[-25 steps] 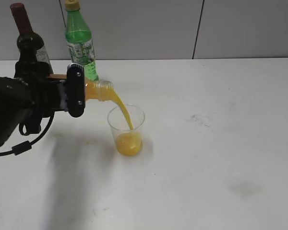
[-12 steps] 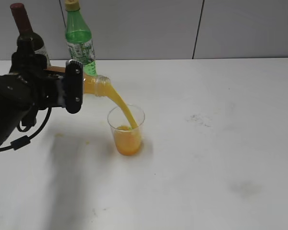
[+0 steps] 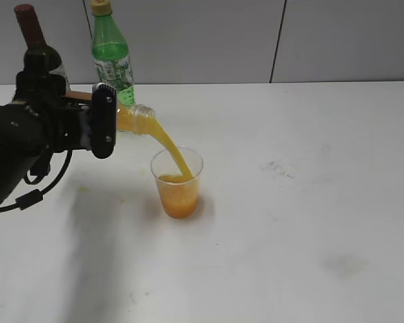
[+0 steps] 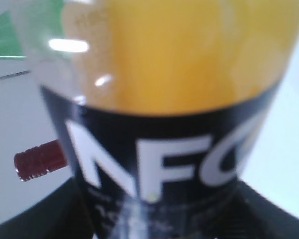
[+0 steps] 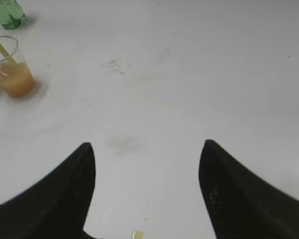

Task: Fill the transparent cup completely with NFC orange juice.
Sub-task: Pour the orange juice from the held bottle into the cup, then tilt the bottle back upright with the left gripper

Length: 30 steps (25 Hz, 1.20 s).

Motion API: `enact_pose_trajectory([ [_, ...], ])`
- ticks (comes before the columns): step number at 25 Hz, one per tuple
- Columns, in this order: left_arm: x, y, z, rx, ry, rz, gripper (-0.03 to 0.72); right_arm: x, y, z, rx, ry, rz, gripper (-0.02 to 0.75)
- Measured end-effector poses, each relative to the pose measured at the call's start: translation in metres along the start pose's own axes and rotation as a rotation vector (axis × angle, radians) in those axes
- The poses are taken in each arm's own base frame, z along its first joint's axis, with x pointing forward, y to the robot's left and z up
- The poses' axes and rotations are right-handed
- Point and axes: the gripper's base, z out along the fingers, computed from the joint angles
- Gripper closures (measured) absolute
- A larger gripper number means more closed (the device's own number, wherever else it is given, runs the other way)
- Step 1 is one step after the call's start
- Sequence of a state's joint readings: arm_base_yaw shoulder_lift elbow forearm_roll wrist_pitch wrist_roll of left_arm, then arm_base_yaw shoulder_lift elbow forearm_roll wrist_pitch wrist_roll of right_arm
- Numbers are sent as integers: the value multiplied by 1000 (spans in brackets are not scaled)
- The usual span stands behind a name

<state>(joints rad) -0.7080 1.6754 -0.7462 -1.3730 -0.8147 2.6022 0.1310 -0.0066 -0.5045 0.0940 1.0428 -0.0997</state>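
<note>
We are mid-pour. Our left gripper (image 3: 102,121) is clamped around the body of the juice bottle (image 3: 136,122), which it holds tipped nearly level above the left half of the tabletop (image 3: 310,222), mouth toward the middle. In the left wrist view the black label with its white lettering fills the frame and orange liquid shows above it, so juice remains in the bottle.

A stream of orange juice (image 3: 177,155) arcs from the uncapped mouth into the clear cup (image 3: 177,182), which stands upright left of the tabletop's centre, well clear of every edge. We judge the cup a little over half full: the orange level sits in its upper half, with a clear band below the rim. No spill shows around its base.

Our right gripper (image 5: 147,191) hangs over bare tabletop with its jaws spread wide and nothing between them.

Near the far left corner, behind the arm, stand a green bottle (image 3: 113,64) and a dark wine bottle (image 3: 35,47), both capped.

Left to do: keep pouring until the juice reaches the rim, then right the bottle.
</note>
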Motion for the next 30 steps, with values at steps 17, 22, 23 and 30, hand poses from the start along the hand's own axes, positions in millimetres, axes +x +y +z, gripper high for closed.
enact_pose_trajectory([
  [17, 4, 7, 0, -72, 40, 35, 207, 0, 0, 0, 0, 0, 0, 235],
  [22, 3, 7, 0, -78, 36, 42, 207, 0, 0, 0, 0, 0, 0, 235],
  [23, 3, 7, 0, -78, 35, 42, 207, 0, 0, 0, 0, 0, 0, 235],
  [30, 2, 7, 0, -72, 23, 23, 207, 0, 0, 0, 0, 0, 0, 235],
])
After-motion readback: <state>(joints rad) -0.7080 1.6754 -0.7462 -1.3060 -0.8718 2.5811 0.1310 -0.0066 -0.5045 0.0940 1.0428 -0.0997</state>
